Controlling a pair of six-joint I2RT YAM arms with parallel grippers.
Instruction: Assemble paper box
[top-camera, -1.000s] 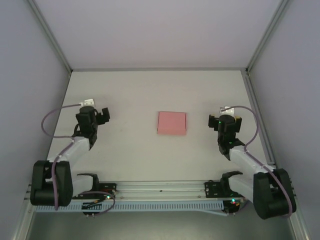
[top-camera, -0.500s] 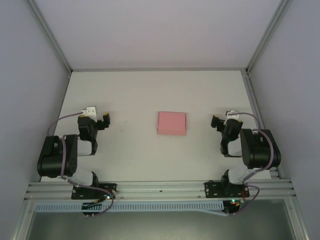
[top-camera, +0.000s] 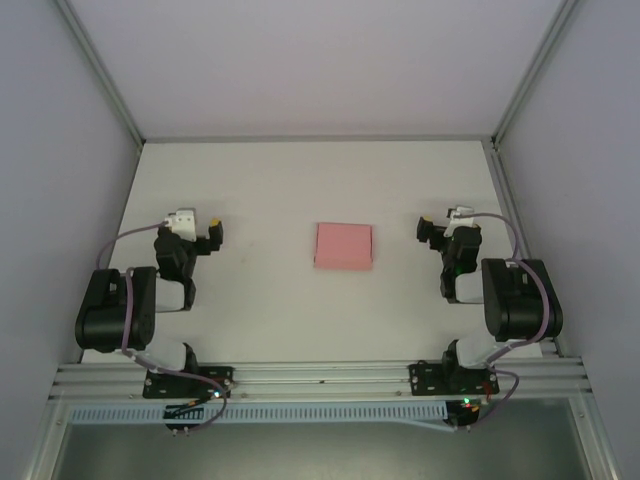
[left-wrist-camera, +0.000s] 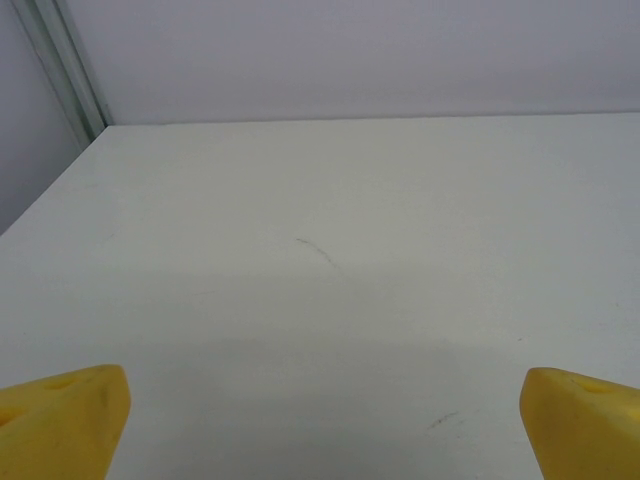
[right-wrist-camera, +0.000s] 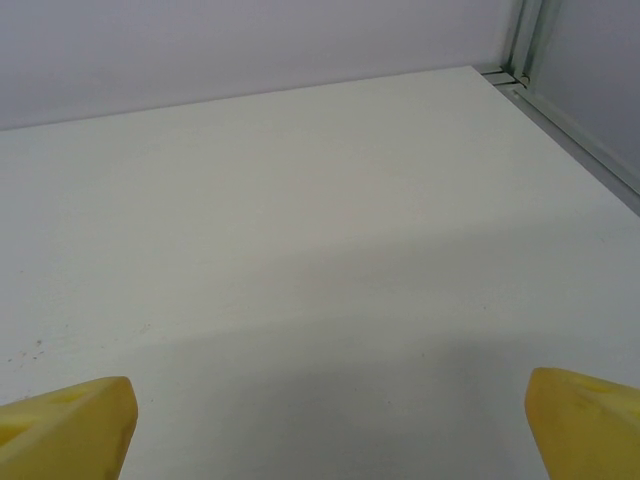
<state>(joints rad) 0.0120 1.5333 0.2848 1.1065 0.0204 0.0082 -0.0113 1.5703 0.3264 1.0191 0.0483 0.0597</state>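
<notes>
Paper box (top-camera: 344, 246) was seen lying flat and closed near the middle of the white table (top-camera: 300, 180), untouched, while the left gripper (top-camera: 212, 233) and the right gripper (top-camera: 428, 231) were held spread wide at either side, well apart from it, yellow fingertips (left-wrist-camera: 60, 415) over bare tabletop.

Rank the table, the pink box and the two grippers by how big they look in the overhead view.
Largest: table
Next: pink box
Smallest: left gripper and right gripper, which look alike, so unranked.

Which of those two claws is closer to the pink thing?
The right gripper: only a short gap from the paper box; the left gripper stands clearly farther off.
</notes>
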